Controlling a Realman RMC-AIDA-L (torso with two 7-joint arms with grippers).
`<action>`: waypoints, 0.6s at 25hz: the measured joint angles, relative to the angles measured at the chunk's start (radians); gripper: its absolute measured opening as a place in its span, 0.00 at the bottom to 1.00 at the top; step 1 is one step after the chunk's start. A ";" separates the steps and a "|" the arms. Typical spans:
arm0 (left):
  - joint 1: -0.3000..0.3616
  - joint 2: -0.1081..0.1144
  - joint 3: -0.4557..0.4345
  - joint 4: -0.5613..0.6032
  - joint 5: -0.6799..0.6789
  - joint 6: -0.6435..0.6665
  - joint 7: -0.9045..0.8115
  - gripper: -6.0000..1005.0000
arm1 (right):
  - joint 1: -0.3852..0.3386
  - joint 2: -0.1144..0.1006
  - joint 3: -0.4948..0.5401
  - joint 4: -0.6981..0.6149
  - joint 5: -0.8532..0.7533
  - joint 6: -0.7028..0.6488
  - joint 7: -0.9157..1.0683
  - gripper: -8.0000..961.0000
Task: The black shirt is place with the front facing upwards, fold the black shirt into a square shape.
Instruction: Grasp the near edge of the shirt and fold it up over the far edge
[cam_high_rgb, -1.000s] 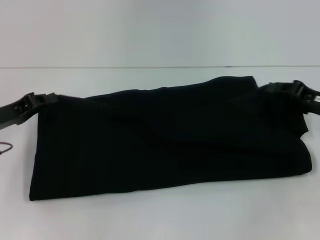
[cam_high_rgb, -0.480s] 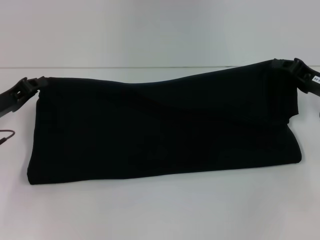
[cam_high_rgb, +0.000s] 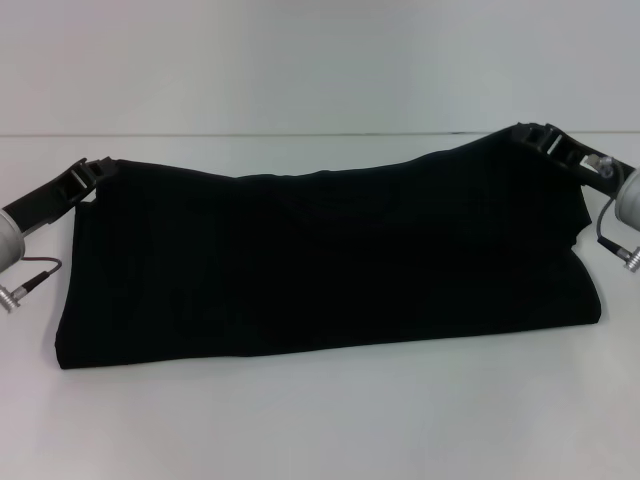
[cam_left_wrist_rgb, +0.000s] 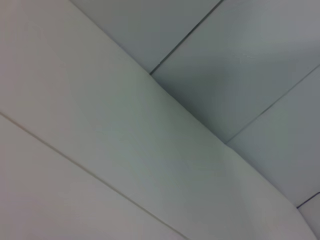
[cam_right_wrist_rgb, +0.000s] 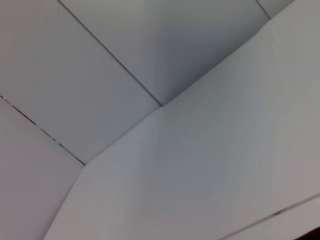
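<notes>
The black shirt (cam_high_rgb: 320, 265) lies across the white table (cam_high_rgb: 320, 430) as a wide folded band, with no print or label showing. Its far edge is lifted off the table at both ends. My left gripper (cam_high_rgb: 98, 172) is shut on the shirt's far left corner. My right gripper (cam_high_rgb: 528, 138) is shut on the shirt's far right corner and holds it higher than the left one. The near edge of the shirt rests on the table. Both wrist views show only white wall and ceiling panels.
The white table extends in front of the shirt and behind it up to a white wall (cam_high_rgb: 320, 60). A cable (cam_high_rgb: 30, 270) hangs from my left wrist beside the shirt's left edge.
Both grippers have drawn the shirt's far corners inward and toward me; the arms' wrists have come into view.
</notes>
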 joint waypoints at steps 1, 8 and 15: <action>-0.002 0.000 -0.002 0.000 -0.001 -0.006 0.000 0.10 | 0.005 0.000 0.000 0.000 0.003 0.003 0.000 0.07; 0.002 -0.001 -0.002 -0.005 -0.081 -0.035 0.023 0.10 | 0.036 0.001 0.004 0.002 0.033 0.023 -0.039 0.07; -0.010 -0.011 0.002 -0.008 -0.095 -0.077 0.045 0.11 | 0.063 0.004 0.001 0.024 0.063 0.076 -0.088 0.07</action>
